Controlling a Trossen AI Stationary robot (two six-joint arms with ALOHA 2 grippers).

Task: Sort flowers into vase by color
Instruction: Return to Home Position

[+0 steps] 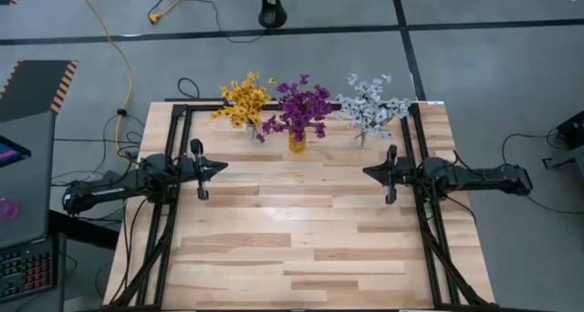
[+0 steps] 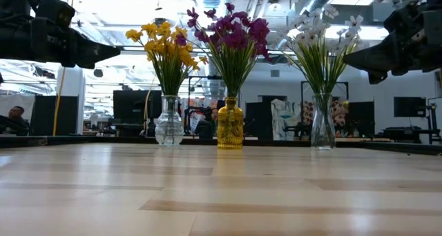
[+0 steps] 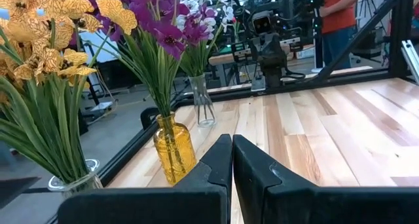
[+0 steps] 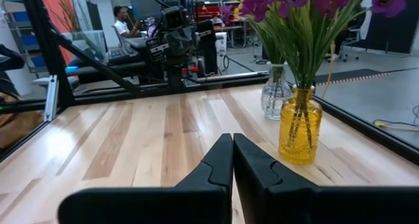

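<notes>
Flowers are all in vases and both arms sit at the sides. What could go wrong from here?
The vases stand near the table's far edge under tall flowers; a knock might tip one. The left gripper and right gripper, both shut, hang level with those flowers, so a swing could snag them.

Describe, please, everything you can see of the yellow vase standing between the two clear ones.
The yellow vase is a bottle of translucent amber glass, it seems, with a round body and a narrower neck. It stands upright on the wooden table near its far edge, holding the purple flowers, whose green stems show through the glass. Nothing else touches it.
</notes>
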